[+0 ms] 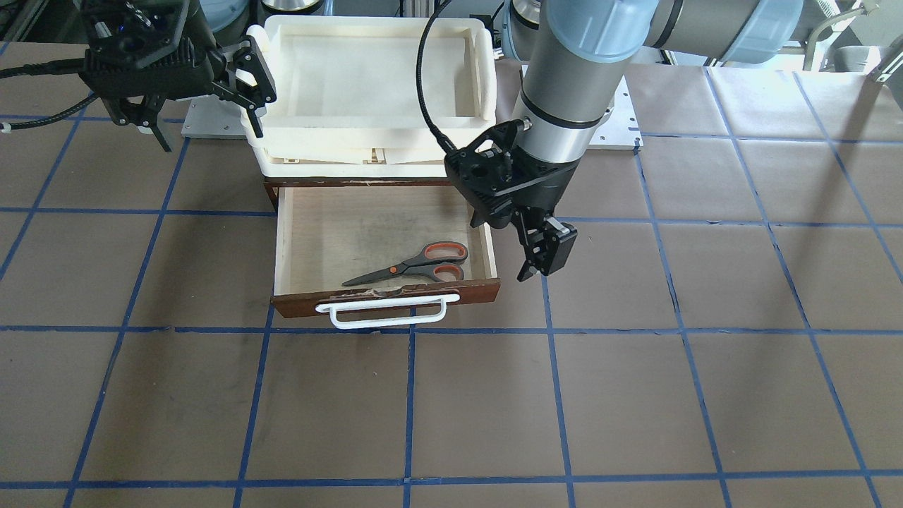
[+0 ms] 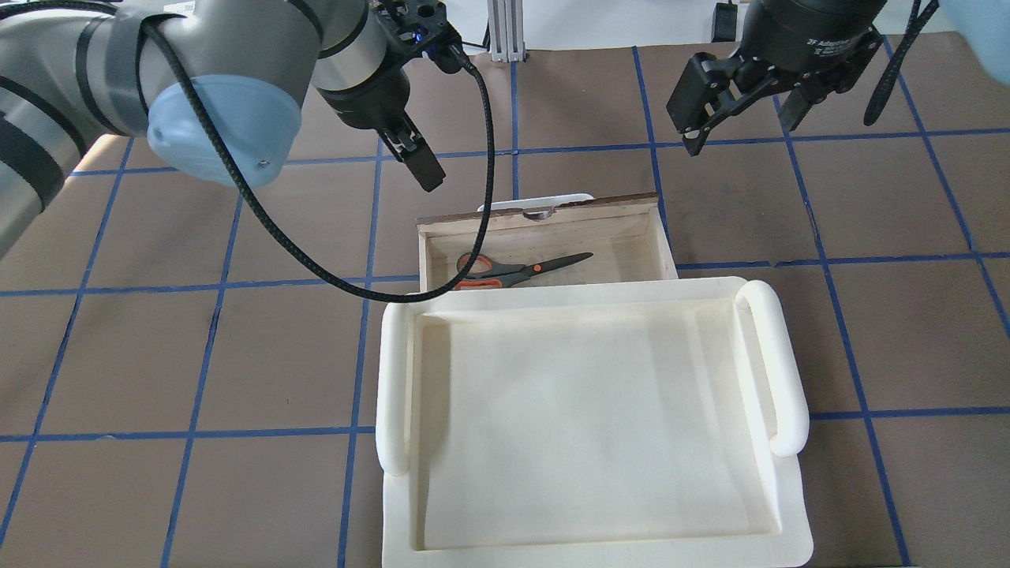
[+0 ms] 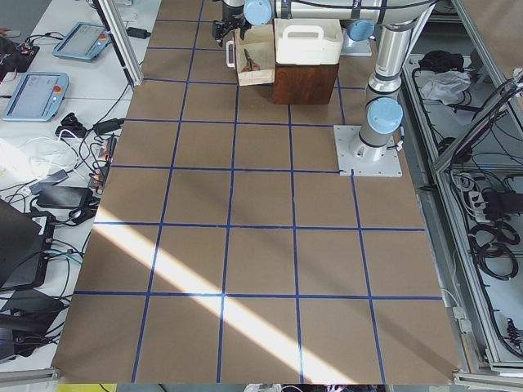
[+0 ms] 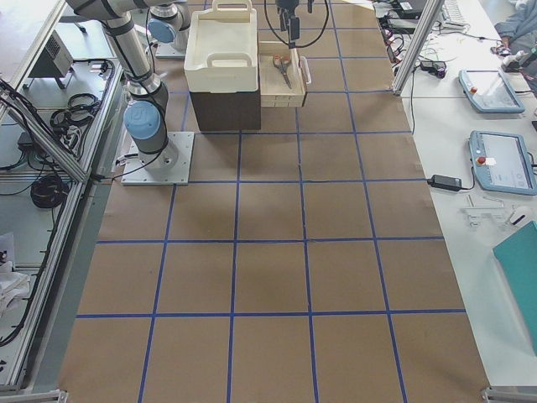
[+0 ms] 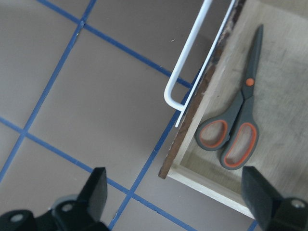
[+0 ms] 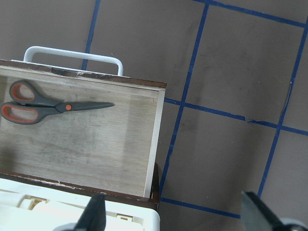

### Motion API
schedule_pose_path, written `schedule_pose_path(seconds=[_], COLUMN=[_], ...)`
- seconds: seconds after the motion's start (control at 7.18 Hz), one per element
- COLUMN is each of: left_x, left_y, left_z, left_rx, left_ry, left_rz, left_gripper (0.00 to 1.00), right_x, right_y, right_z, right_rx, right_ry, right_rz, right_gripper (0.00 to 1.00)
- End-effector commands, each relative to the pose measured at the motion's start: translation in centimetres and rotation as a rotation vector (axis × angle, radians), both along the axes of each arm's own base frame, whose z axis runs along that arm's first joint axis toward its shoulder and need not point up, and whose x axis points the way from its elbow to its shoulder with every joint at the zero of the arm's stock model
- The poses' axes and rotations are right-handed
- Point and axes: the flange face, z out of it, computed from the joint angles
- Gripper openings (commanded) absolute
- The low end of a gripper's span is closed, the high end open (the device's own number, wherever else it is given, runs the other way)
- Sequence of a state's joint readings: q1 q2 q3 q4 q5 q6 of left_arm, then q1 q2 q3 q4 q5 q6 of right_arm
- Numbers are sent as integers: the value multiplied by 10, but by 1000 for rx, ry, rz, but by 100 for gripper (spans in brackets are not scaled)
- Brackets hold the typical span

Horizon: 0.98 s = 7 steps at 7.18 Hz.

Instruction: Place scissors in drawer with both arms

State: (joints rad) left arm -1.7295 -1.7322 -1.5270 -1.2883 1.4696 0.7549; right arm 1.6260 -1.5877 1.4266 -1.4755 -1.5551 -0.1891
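Scissors: the scissors (image 1: 416, 262) lie flat on the drawer's pale floor, closed, touched by neither arm; in the front-facing view the loops point to 3 o'clock and the blades to about 8 o'clock, close behind the front panel.
Drawer: the drawer (image 1: 384, 300) stands pulled out from under the cream tray (image 2: 789, 371); its white handle (image 1: 381, 314) is free.
Left pincer: the left pincer (image 5: 178, 192) is released, its fingers spread wide and holding nothing; it hangs off the drawer's 3 o'clock corner in the front-facing view, above the surface (image 1: 635, 395).
Right pincer: the right pincer (image 2: 738, 130) is likewise spread and empty, up near the tray's left side.
Why so: with the scissors inside and both arms clear, I judge the placing done; closing the drawer likely remains.
Views: the wrist cameras show the finger gaps plainly; the front-facing view sees the left pincer edge-on; only the side views show the dark cabinet (image 3: 304, 82) beneath the tray.
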Motion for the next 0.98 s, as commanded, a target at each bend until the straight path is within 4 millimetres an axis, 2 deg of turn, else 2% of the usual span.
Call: schedule_pose_path(seconds=[0.0,0.28,0.42,0.56,0.84], left_x=[55,117,137,147,149], left_y=[-10,-19,-21,-19,-11], left_z=[19,25,25,26,36], left_rx=[-8,-8,18,38,58], left_ry=[34,38,61,78,84], left_rz=[276,496,683,816,876], left_gripper=[100,100,100,100,100], right_x=[1,1,1,1,1], right_y=[-1,-1,-1,-1,-1], right_z=[1,1,2,2,1], right_rx=[-9,-9,-11,-11,-9], right_ry=[-2,-3,-4,-4,-3], right_rz=[3,0,-2,-2,-2], right_gripper=[100,100,100,100,100])
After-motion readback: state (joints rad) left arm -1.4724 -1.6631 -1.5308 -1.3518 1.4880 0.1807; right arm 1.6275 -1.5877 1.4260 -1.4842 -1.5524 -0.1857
